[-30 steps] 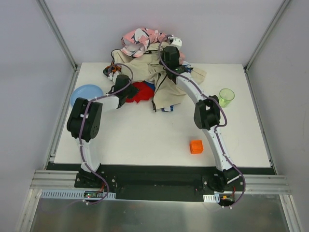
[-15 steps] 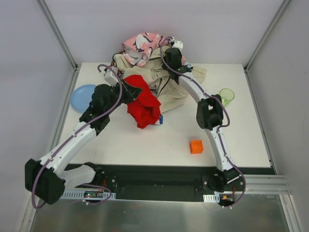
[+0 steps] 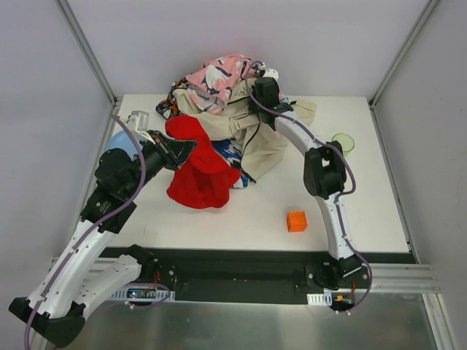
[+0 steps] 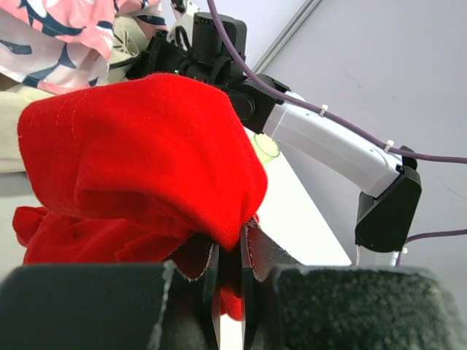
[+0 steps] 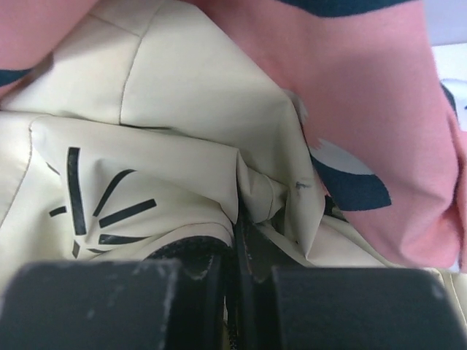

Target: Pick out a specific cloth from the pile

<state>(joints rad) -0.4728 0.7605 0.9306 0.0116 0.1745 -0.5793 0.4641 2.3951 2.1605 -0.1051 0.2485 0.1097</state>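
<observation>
Red cloth (image 3: 198,173) hangs from the left gripper (image 3: 175,149), whose fingers (image 4: 210,281) are clamped on a fold of it. Its long axis runs from the far left, at the gripper, toward the near right, with the wide loose end pointing at the front of the table (image 3: 350,204). The fabric billows over and beyond the gripper, just in front of the pile (image 3: 201,96), its far edge against the beige garment (image 3: 263,142). Whether the low end touches the table cannot be told. At the back, the right gripper (image 3: 264,89) is closed on a fold of the beige garment, under the pink patterned cloth (image 3: 219,73). An orange cube (image 3: 296,221) sits well apart.
</observation>
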